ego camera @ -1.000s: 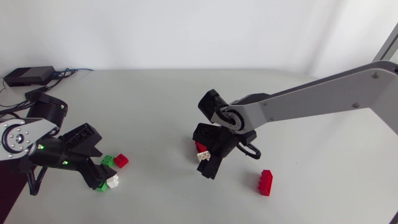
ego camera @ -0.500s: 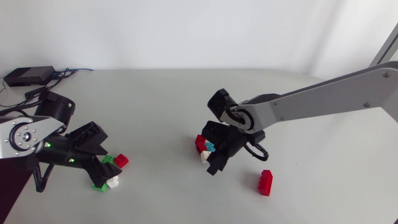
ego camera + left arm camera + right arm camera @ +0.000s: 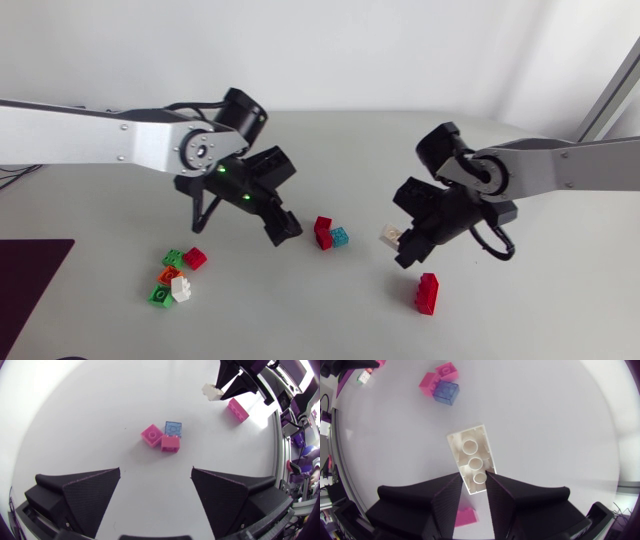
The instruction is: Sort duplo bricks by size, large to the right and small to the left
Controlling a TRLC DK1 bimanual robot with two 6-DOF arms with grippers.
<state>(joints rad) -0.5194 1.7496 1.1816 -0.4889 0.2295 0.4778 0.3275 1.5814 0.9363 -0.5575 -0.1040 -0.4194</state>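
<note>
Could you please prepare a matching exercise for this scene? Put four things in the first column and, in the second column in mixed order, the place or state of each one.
Column one:
1. white long brick
2. light blue brick
3. left gripper
4. long red brick

Column two:
A. lies alone on the table, on its right side
B. open, holding nothing
C. clamped between the fingers of the right gripper
D. next to the small red bricks in the table's middle

Pairs: 1-C, 2-D, 3-B, 4-A.
</note>
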